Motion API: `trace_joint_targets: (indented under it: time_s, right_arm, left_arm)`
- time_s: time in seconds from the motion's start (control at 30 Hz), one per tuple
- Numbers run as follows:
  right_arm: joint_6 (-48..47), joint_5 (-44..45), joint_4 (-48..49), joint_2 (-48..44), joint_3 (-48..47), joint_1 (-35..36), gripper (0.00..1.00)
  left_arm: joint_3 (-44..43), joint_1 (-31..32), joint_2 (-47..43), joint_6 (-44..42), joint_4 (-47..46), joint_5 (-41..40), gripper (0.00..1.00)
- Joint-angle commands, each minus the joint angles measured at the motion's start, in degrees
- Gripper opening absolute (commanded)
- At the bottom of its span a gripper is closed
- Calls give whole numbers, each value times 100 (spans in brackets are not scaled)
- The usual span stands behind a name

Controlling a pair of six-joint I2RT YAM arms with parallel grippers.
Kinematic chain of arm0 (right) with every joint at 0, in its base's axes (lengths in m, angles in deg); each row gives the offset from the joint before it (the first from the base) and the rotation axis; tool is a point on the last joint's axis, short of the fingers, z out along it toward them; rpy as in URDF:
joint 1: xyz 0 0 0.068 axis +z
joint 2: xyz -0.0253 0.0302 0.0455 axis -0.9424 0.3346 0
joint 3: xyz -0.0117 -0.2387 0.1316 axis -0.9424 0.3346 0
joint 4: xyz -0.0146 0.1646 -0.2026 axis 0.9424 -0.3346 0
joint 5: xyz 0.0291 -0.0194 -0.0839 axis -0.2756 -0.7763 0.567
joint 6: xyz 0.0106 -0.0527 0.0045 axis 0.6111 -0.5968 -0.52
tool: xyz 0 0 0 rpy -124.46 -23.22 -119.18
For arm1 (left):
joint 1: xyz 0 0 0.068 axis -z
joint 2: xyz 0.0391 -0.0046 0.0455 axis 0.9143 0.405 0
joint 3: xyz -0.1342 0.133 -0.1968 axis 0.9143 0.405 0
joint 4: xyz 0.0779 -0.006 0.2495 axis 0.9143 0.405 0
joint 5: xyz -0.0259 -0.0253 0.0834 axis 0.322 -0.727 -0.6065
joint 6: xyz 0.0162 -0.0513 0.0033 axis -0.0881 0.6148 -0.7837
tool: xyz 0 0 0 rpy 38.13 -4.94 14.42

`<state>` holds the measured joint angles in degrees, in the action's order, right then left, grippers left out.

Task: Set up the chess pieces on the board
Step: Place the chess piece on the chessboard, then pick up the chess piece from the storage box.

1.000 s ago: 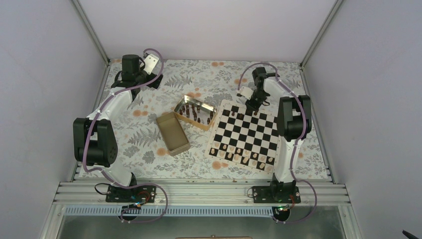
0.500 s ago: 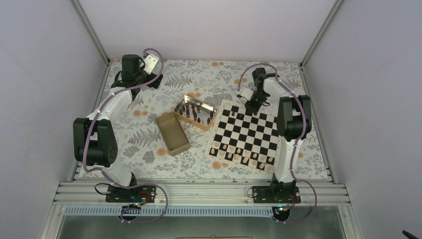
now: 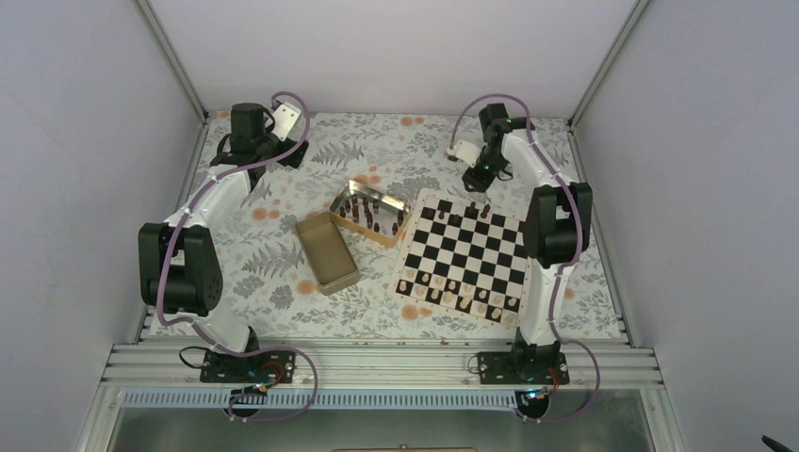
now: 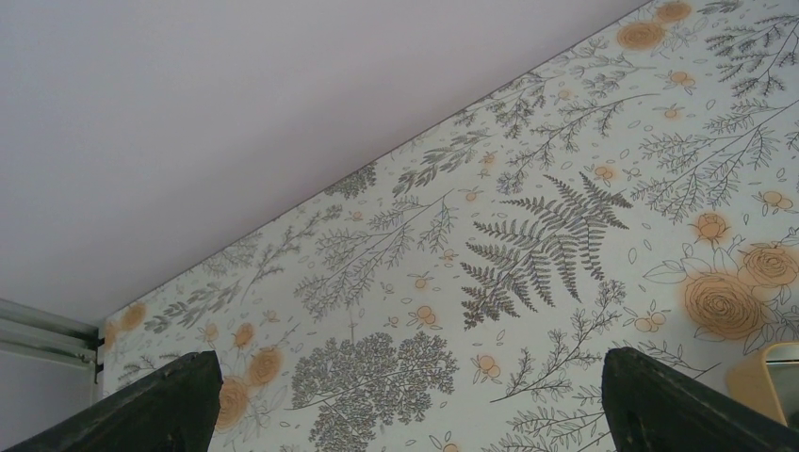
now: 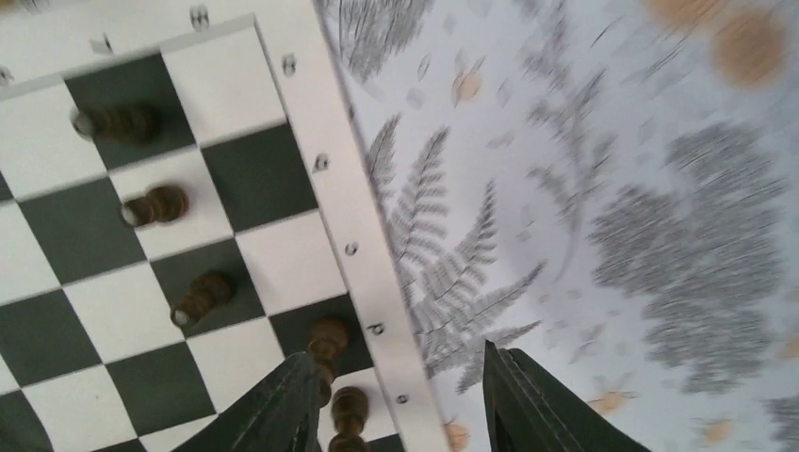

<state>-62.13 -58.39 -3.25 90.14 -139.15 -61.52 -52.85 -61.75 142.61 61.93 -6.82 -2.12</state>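
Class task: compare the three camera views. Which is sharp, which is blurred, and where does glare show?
Top external: sharp and evenly lit, with a bright glint on the rim of the open tin. Left wrist: the floral tablecloth is crisp throughout. Right wrist: smeared, the cloth worst at right, while the board and chess pieces are soft but readable.

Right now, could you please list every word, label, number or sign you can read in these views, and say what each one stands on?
No text can be read in any view.
Small dark marks along the pale border of the board: possibly coordinates, but too blurred in the right wrist view and too small from above.
Far golden tin and near golden tin: no lettering visible.
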Motion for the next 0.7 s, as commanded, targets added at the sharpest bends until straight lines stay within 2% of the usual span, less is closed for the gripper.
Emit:
trace_joint_targets:
  time_s: [0.0,0.13,0.27,0.47,0.67]
  right_arm:
    - [-34,69,-355,-115,-904,423,48]
    - [12,-217,-369,-1,-1587,1008,47]
    - [39,-644,148,-9,-1720,1598,46]
    - [283,-1105,964,267,-1793,2213,35]
    - [384,-1301,611,1023,-2258,2564,31]
  left_arm:
    - [-126,13,-142,-58,-41,62,100]
    - [-91,8,-159,-66,-52,59,100]
    - [-68,14,-137,-66,-51,113,100]
    - [-108,12,-84,-49,-7,193,100]
    - [-69,15,-100,-66,-23,151,100]
